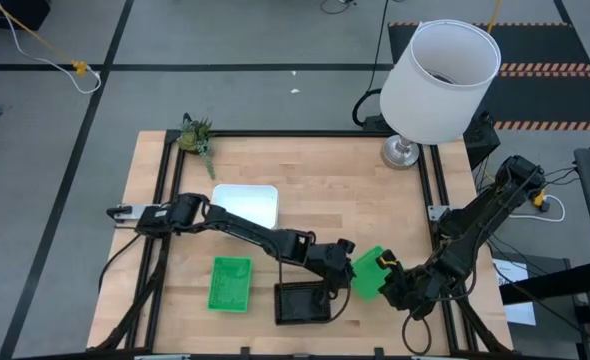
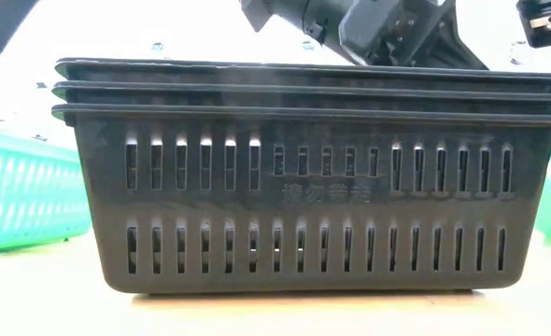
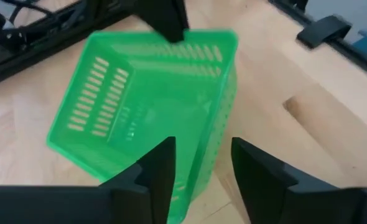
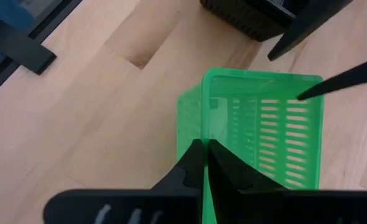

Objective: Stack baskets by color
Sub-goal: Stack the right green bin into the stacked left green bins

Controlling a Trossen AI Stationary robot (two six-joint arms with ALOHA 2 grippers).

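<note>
Presently: black baskets [image 1: 301, 302] stacked; white baskets [image 1: 245, 205] stacked; one green basket [image 1: 367, 273] pinched by right gripper [image 1: 385, 264], left gripper [image 1: 347, 262] straddling its wall, unclamped.

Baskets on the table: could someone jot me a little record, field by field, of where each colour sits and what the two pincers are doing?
white baskets: on the table near the left arm
black baskets: three nested in one stack
green basket on table: left of the black stack
tilted green basket: between both pincers
right pincer: shut on its wall
left pincer: open, straddling the adjacent wall
</note>
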